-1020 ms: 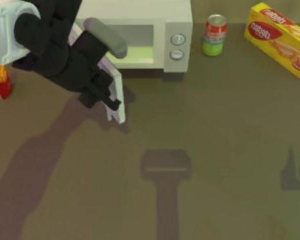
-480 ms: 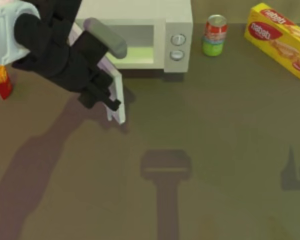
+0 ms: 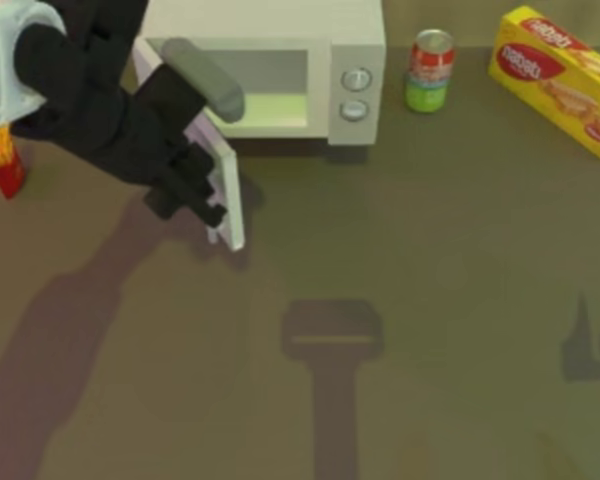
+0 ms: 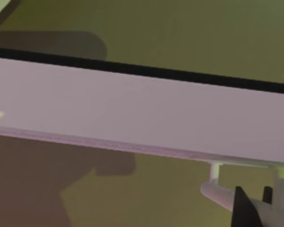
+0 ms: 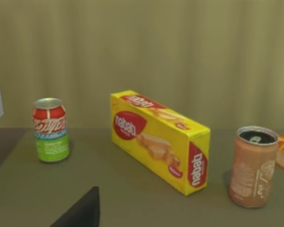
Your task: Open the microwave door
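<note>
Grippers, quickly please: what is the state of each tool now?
Left tool: closed on the handle of the microwave door.
Right tool: not in view.

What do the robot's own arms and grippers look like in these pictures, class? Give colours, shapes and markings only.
The left arm is blocky matte black, with a pale white segment near its upper end and a rounded grey cylinder on its wrist. The left gripper has dark, narrow fingers. No cables or markings show. Of the right gripper, only a dark wedge-shaped finger shows.

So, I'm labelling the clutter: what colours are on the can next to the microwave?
Red on top, green below on the can; clearest in the right wrist view.
</note>
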You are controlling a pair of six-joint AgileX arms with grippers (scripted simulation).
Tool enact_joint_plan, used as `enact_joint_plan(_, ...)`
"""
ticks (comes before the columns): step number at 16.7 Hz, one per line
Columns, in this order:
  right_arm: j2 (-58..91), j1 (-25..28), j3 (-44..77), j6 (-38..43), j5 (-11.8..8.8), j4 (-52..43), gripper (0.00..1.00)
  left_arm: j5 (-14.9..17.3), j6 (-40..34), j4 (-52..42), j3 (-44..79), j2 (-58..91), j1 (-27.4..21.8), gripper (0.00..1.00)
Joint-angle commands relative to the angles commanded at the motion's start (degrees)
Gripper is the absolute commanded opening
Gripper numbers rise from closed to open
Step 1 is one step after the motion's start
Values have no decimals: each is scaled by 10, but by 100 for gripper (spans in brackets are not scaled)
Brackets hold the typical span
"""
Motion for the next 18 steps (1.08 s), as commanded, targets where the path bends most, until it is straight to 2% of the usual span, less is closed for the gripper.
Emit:
enact_joint_plan(4,0,0,0,0,0,0,100,19,42,-12,-4,-5,19,0)
enact_joint_plan(18,0,0,0,0,0,0,100,20,44,-13,-4,-5,20,0)
